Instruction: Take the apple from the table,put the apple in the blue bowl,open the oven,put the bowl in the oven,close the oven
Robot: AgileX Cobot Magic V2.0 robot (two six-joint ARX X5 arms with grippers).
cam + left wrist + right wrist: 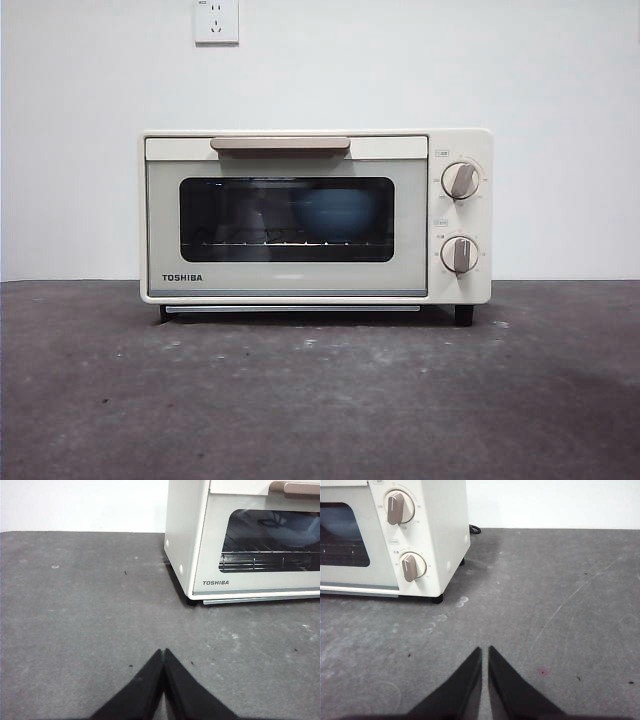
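Left tool [163, 652] and right tool [485, 650] both hang closed, holding nothing.

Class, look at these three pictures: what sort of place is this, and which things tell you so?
Probably an indoor robot test bench, not a kitchen: a lone oven on a bare grey table, a plain white wall with a socket, and black end effectors.

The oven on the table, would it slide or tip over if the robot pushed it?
The Toshiba toaster oven probably would not tip: it is wide, boxy and sits low. It would likely resist sliding too, since it rests on small dark feet on the rough grey table. It looks fairly heavy, with a blue bowl inside behind the closed door.
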